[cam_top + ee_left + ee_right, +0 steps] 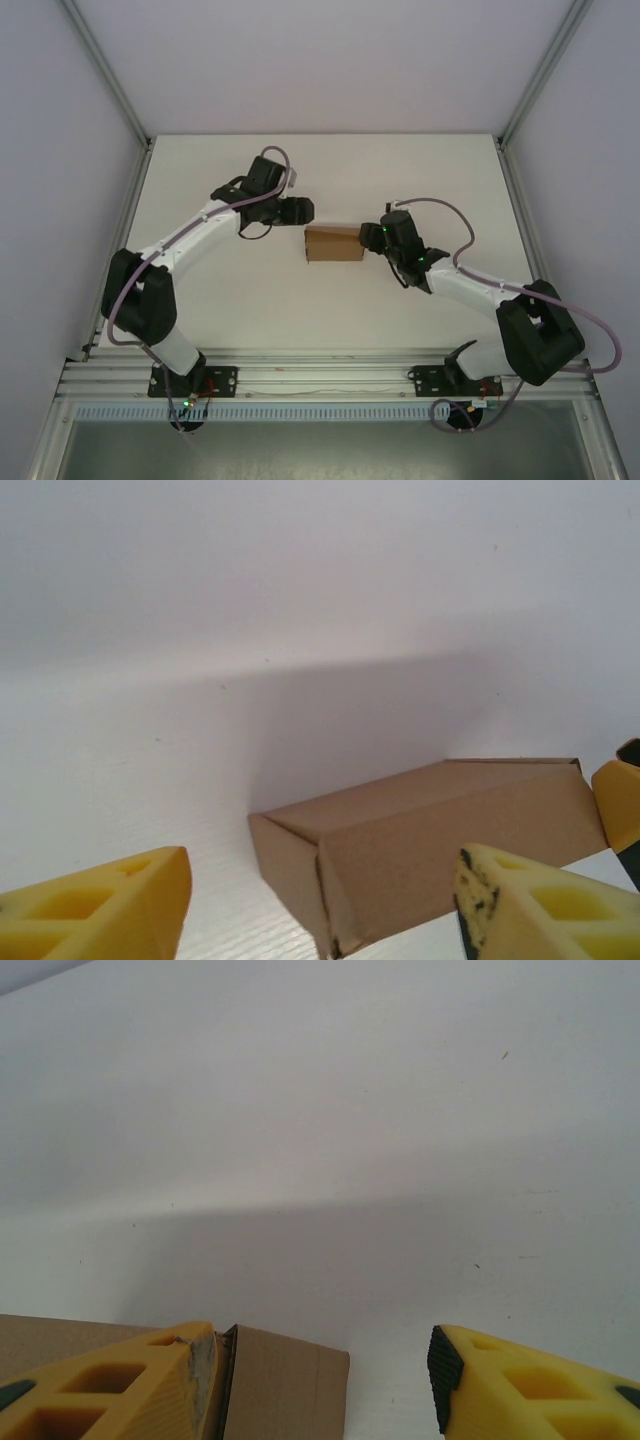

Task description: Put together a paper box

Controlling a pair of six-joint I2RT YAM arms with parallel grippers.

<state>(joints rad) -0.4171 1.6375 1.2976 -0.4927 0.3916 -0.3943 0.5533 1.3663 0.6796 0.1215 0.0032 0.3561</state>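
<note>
paper box [334, 243]: folded, lying on table [220, 300]
left gripper [303, 210]: jaws apart, empty
right gripper [372, 238]: jaws apart, 1 finger [120, 1385] against box end

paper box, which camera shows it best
The left wrist view: the paper box lies close and large, with top, side and folded end visible. The top external view shows it whole but small; the right wrist view catches one corner.

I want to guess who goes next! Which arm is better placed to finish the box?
Probably the right. The right gripper has one finger against the end of the paper box; the left gripper hangs open just off its far corner.
</note>
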